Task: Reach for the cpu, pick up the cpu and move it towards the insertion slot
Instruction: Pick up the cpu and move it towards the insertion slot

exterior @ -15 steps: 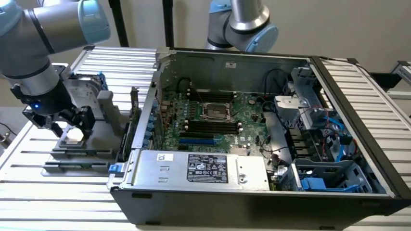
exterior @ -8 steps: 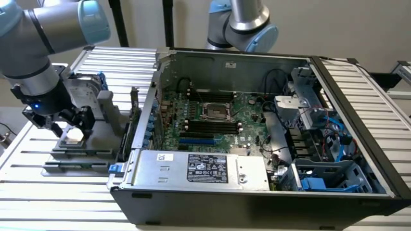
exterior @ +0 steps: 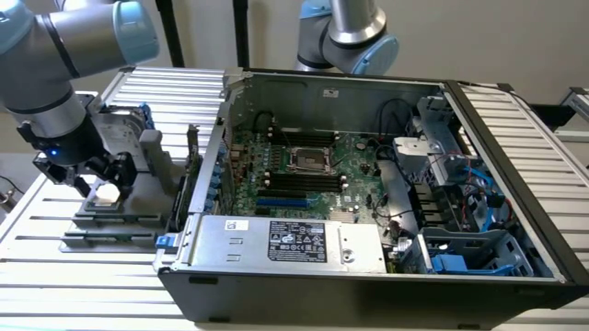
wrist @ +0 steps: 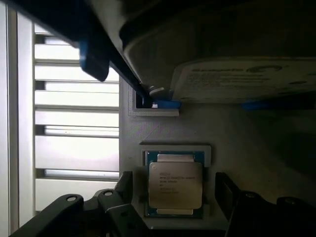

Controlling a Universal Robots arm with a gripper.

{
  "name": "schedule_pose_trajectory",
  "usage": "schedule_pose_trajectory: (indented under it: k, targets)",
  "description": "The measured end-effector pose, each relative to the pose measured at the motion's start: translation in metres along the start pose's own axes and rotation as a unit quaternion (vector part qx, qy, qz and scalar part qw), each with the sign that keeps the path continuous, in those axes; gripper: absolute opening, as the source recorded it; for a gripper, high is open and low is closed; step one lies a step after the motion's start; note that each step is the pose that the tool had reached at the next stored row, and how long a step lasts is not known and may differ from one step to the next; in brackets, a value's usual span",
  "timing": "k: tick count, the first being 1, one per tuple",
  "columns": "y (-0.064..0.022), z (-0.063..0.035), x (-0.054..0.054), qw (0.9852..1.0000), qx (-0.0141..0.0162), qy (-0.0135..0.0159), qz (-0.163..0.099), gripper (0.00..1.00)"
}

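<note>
At the exterior view's left, the gripper (exterior: 104, 182) hangs over a grey holder (exterior: 115, 222) on the table (exterior: 55, 276). Its fingers (wrist: 124, 186) are spread either side of the cpu (wrist: 175, 185), which lies flat in the holder's recess, with a gap on each side. The slot (exterior: 308, 160) sits well to the right, inside the open case (exterior: 515, 145).

The cpu (wrist: 175, 185) has a silver-grey top with faint dark print and a blue-green rim, the holder (wrist: 163, 129) under it is plain mid-grey, the fingers (wrist: 226, 195) are black, and the hard drive (wrist: 237, 74) is silver with a pale label and blue frame. The insertion slot (exterior: 308, 160) is shiny metal round a dark centre on the green motherboard (exterior: 354, 148), beside black memory slots (exterior: 304, 183) and one blue slot (exterior: 283, 203). The surface (exterior: 83, 289) is white, striped with dark gaps
</note>
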State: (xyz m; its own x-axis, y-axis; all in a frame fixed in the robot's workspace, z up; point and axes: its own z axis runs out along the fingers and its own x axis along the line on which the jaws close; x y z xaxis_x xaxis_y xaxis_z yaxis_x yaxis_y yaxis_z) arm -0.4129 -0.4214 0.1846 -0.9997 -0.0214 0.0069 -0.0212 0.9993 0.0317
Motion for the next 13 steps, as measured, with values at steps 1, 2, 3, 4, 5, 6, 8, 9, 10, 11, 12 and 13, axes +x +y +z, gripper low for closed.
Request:
schedule_pose_trajectory:
  k: [1,2,3,4,5,6,8,9,10,11,12,13]
  targets:
    - [0.0,0.0001,-0.0003,1.0,0.0,0.0,-0.001,0.77]
    - [0.0,0.0,-0.0005,1.0,0.0002,0.0003,-0.001,0.77]
    - [0.0,0.0001,-0.0008,1.0,0.0002,0.0004,-0.002,0.75]
    - [0.0,0.0001,-0.001,1.0,0.0003,0.0004,-0.003,0.69]
    - [-0.0001,0.0001,-0.0012,1.0,0.0003,0.0005,-0.003,0.69]
    - [-0.0001,0.0002,-0.0014,1.0,0.0003,0.0005,-0.004,0.69]
    - [-0.0001,0.0002,-0.0017,1.0,0.0003,0.0005,-0.005,0.62]
    - [-0.0001,0.0002,-0.0017,1.0,0.0003,0.0006,-0.005,0.62]
    - [-0.0001,0.0002,-0.0018,1.0,0.0003,0.0007,-0.006,0.62]
    - [-0.0001,0.0002,-0.0018,1.0,0.0004,0.0008,-0.006,0.62]
    - [-0.0001,0.0002,-0.0018,1.0,0.0004,0.0009,-0.006,0.62]
    - [-0.0001,0.0002,-0.0018,1.0,0.0004,0.001,-0.006,0.62]
